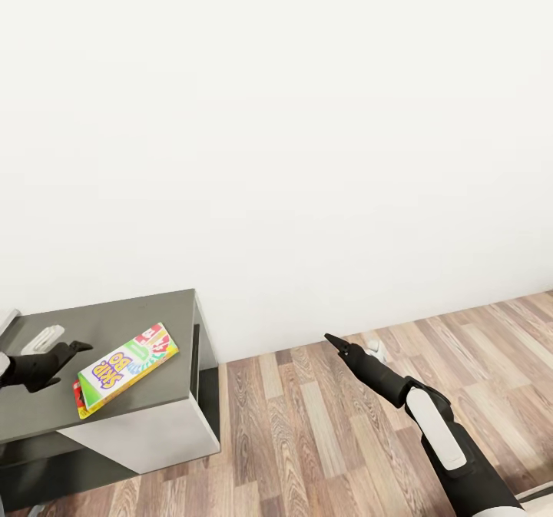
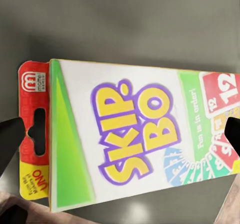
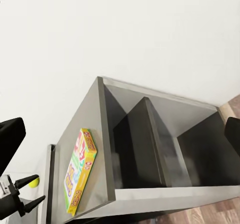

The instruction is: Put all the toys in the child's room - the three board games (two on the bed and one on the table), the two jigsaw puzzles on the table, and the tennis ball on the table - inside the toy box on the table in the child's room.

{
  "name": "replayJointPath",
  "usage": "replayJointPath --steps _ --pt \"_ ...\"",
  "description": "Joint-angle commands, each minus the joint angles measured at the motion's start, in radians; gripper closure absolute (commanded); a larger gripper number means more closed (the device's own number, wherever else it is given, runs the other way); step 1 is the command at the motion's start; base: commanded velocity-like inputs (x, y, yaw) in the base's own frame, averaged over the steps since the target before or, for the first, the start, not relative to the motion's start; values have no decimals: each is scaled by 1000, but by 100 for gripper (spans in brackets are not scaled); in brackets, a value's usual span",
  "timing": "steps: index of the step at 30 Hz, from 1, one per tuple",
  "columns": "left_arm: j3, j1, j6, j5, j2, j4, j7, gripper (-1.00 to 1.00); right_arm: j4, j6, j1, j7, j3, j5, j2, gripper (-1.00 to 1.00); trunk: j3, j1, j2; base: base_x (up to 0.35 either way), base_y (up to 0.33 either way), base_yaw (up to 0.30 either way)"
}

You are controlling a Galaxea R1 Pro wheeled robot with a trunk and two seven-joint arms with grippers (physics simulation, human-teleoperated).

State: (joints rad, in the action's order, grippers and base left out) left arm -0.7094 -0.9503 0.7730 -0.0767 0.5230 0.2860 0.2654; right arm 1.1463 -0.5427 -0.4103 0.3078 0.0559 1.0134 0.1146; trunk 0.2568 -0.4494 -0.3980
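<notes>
Left gripper (image 1: pixel 77 346), jaws spread, poised at the Skip-Bo box, lower left, on the dark cabinet (image 1: pixel 115 313).
We judge pickup under way; next we close on it.

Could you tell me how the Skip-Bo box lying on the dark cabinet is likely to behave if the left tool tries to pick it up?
The Skip-Bo box looks thin, flat and rigid, so probably light and unlikely to roll. It lies on the bare cabinet top, so it may slide when nudged. Lying flat on the cabinet, it gives the left tool little edge to grip.
</notes>
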Motion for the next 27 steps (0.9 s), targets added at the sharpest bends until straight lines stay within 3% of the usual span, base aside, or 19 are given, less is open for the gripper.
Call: replayJointPath --steps 1,9,27 --pt "-2 -1 -3 -7 -2 0 -3 -100 1 -3 -1 0 1 4 1 -100 2 -1 -2 0 0 0" --pt "-1 -1 -45 -9 -7 -2 -3 -100 8 -3 -1 1 1 5 1 -100 2 -1 -2 0 0 0" --pt "-2 -1 -51 -9 -6 -14 -2 -100 9 -4 -1 1 1 5 0 -100 5 -1 -2 0 0 0"
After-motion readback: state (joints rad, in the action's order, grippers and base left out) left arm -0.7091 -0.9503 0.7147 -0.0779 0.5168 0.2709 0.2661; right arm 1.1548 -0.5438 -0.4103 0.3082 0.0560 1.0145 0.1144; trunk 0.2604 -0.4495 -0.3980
